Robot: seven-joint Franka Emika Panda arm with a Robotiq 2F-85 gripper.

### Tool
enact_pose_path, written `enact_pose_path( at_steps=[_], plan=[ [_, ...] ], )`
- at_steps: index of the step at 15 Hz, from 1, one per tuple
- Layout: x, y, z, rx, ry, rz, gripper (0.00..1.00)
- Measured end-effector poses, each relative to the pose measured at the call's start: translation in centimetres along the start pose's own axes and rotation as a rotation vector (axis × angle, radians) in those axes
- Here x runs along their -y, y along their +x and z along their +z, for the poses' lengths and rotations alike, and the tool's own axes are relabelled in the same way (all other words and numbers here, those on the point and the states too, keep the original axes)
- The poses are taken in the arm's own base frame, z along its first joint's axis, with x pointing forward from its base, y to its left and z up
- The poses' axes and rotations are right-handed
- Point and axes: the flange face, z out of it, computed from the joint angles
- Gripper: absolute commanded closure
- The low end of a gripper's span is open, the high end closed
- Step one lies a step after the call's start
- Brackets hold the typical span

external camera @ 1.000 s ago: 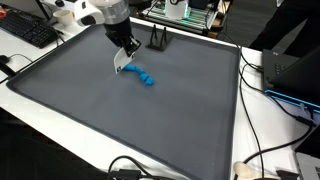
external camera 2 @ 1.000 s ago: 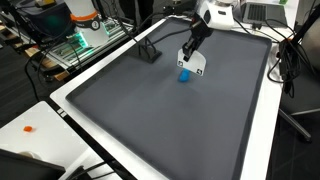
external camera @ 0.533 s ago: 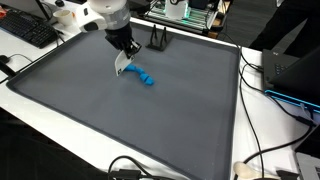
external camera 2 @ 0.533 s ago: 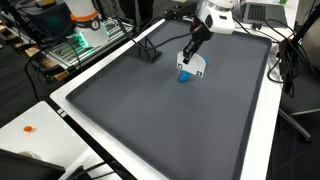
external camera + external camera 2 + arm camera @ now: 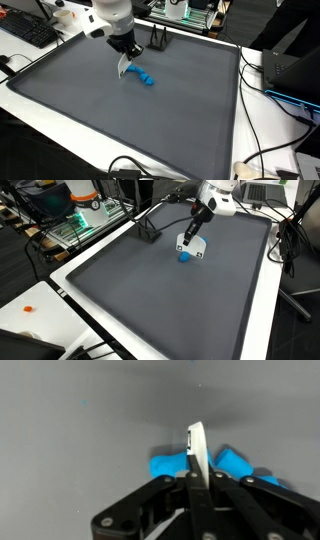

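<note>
Card (image 5: 196, 450), white and thin, shows edge-on in the wrist view, and we see the gripper (image 5: 197, 480) clamped on it, fingers pressed together on its near end. In both exterior views the card points down at the grey mat (image 5: 150, 120); we cannot tell whether it touches. Blue modelling dough (image 5: 146, 79) lies on the mat just beside the card, behind it in the wrist view. A black stand (image 5: 158, 40) sits at the mat's far edge, and a keyboard (image 5: 28, 30) lies off the mat.
</note>
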Motion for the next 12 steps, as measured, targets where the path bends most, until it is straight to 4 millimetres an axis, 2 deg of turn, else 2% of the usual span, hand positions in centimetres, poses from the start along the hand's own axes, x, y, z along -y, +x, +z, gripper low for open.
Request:
enact_pose_path(
  at_steps=[12],
  plan=[
    [0.8, 0.2, 1.6, 0.02, -0.042, -0.053, 0.99]
  ],
)
